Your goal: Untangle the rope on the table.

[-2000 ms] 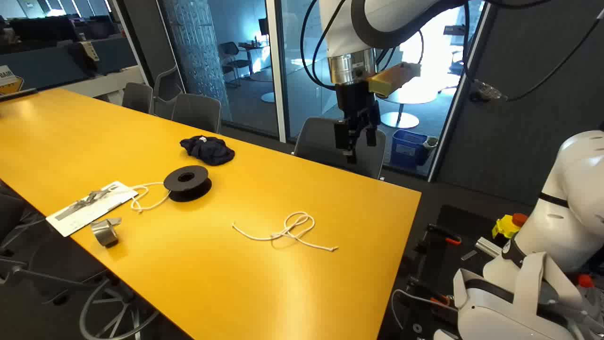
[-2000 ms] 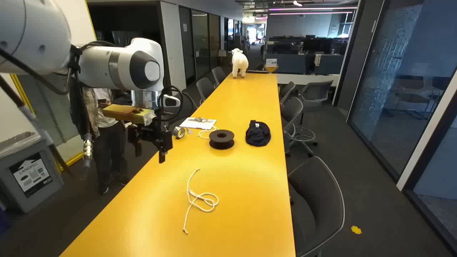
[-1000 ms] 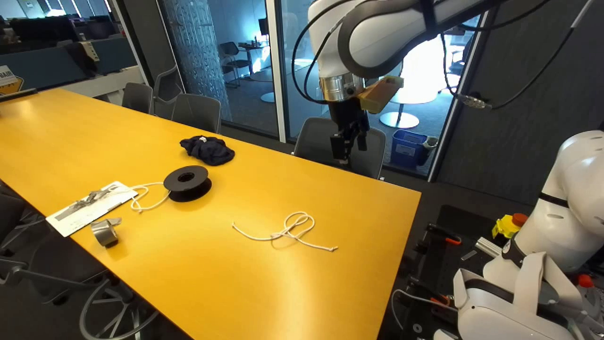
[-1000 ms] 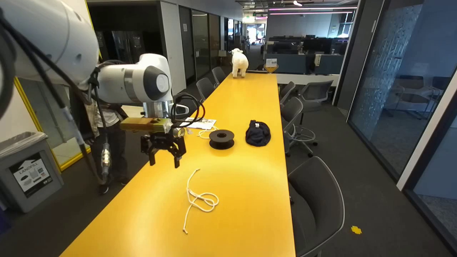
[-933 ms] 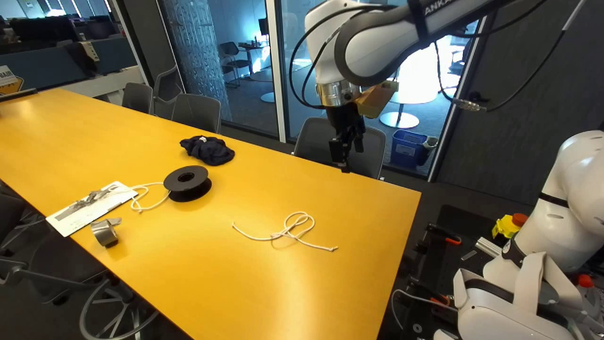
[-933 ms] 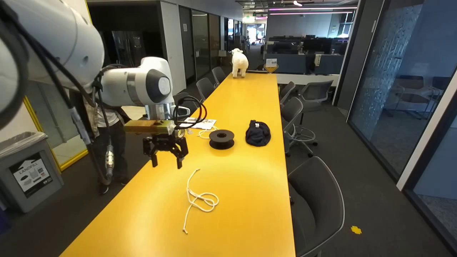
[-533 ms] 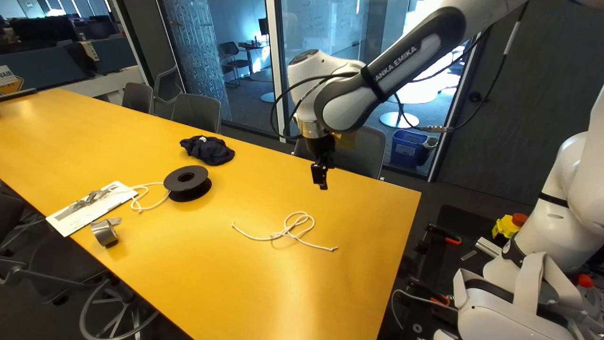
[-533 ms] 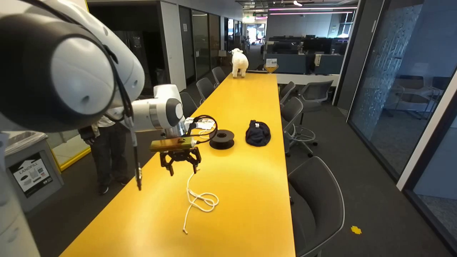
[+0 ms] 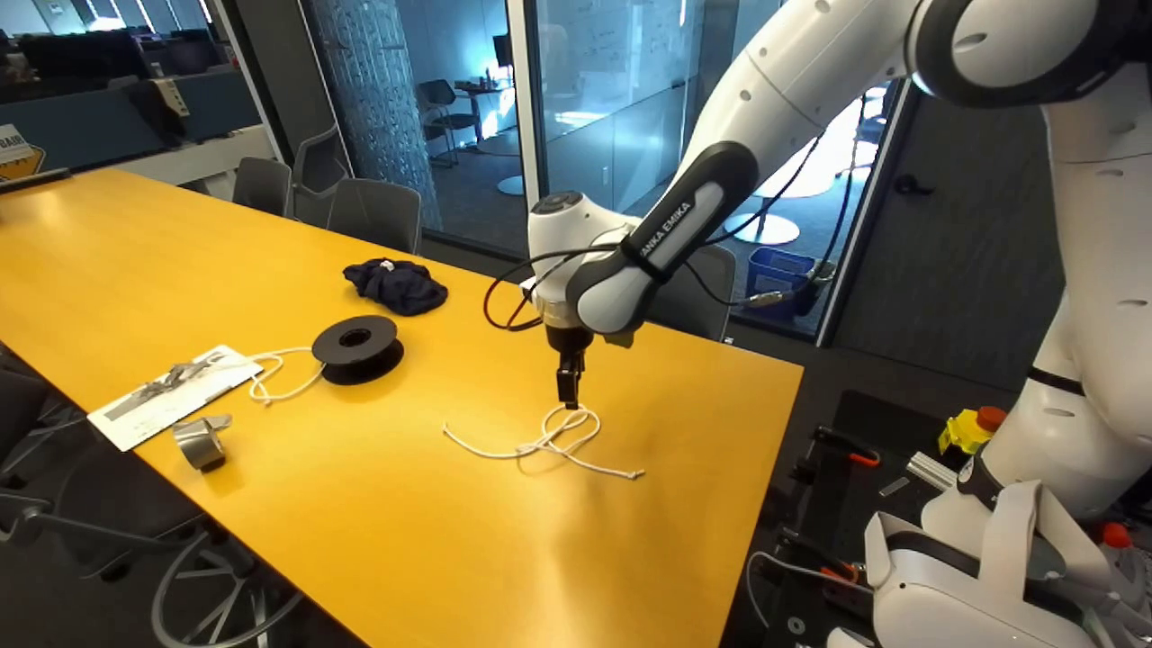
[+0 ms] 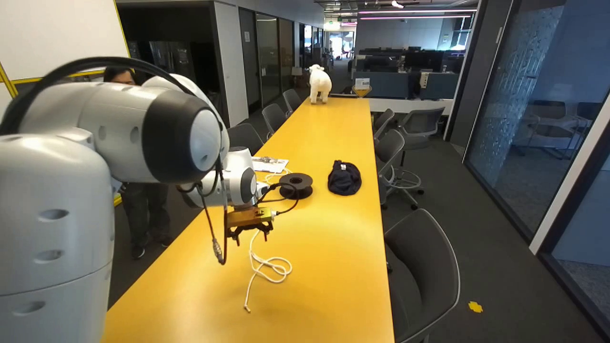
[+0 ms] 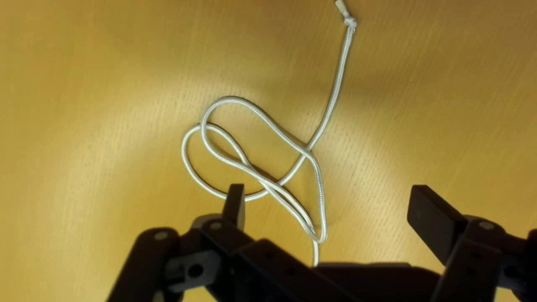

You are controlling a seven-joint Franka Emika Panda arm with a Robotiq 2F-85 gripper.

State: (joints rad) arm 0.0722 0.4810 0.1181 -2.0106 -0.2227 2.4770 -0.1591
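From the left in an exterior view: one sign (image 9: 20, 151), cut off by the edge, its letters too hard to read for sure. On the long yellow table (image 9: 432, 558), one white card (image 9: 180, 396) with grey bits on top and print too small to read. Then one roll of silver tape (image 9: 198, 443), one thin white cord (image 9: 283, 396) between the card and one black spool (image 9: 357, 349), three grey chairs (image 9: 373, 214) behind, and one lump of dark cloth (image 9: 396, 286) with a tiny white tag. Next, one rope (image 11: 263, 179), lying on the table, crossed over itself in loops. Above, one robot arm (image 9: 778, 99), with ANKA EMIKA readable on its side. Far right, one white headset (image 9: 972, 603), cut off at the bottom.

From the left in an exterior view: one person (image 10: 148, 214), mostly hidden by the arm; one gripper (image 10: 252, 239) over the table, near the rope; one white toy sheep (image 10: 320, 85), far off; one yellow patch (image 10: 475, 307) on the floor.

From the left in the wrist view: one black finger (image 11: 233, 207), covering a bit of a rope loop; one knotted rope end near the top; lower rope part hidden under the gripper; one more finger (image 11: 436, 222). Two fingers in all, unclenched and spread wide apart. Can't tell how high above the rope.
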